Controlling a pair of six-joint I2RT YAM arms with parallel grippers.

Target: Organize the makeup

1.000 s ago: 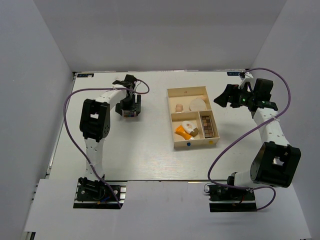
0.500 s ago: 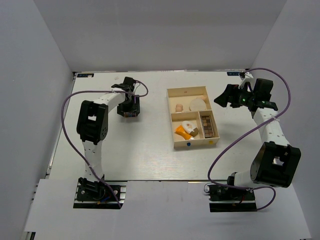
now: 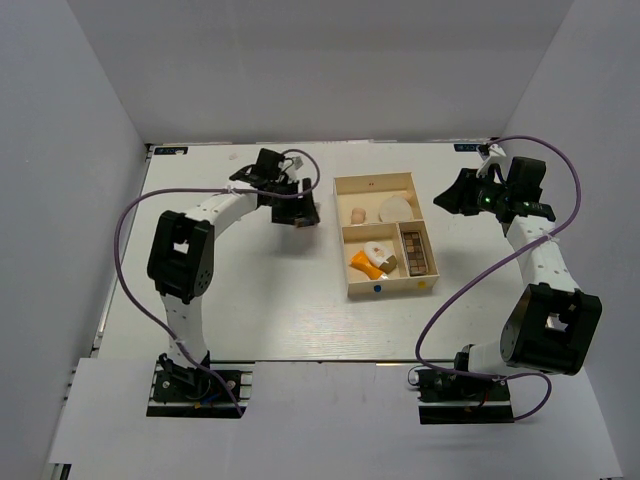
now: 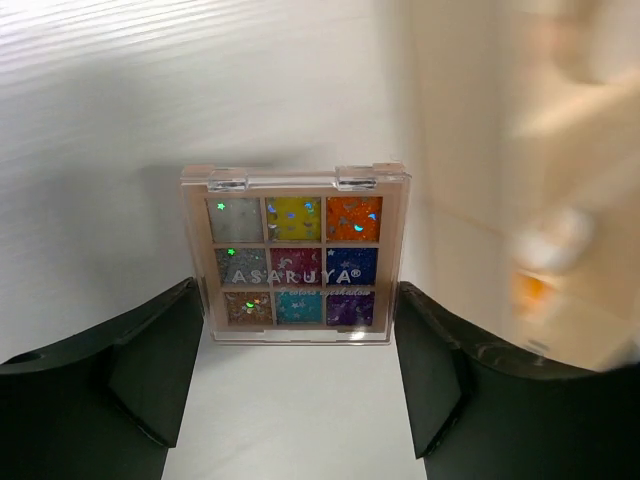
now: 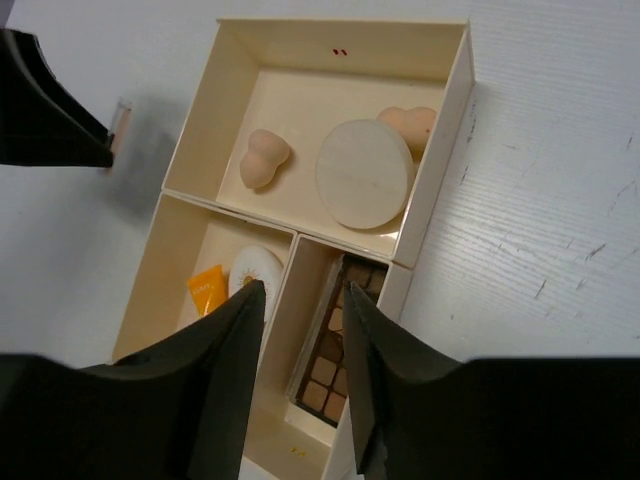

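Nine glittery pans face us on the left wrist camera: the small square palette [image 4: 295, 265] sits square between the left fingers [image 4: 150, 370]. Both of them look pressed to its side edges, so we call it clamped. The blurred cream at the right is likely the box. We'd hold that squeeze, carry the palette level, and let go only once it rests on a floor.

From above, the left fingers hang over the table [image 3: 250, 300] just left of the cream box [image 3: 368, 192], apart from its left wall. That wall is the hurdle: we judge the palette has to ride above the rim before it goes down. The right fingers [image 3: 446, 198] hover off the box's right side, apart from it and out of that path.

On the right wrist camera, the right fingers stand a narrow gap apart with nothing between them. Beneath them, two peach sponges [image 5: 263, 158] and the cream disc [image 5: 365, 172] lie in the far compartment, with bare floor toward its far wall. The orange tube [image 5: 207, 290] and white egg [image 5: 250, 275] share the near-left one. A brown palette fills the narrow one beside it. That bare strip looks the roomiest landing to us, and the sponge by the left wall is what we could knock going in.
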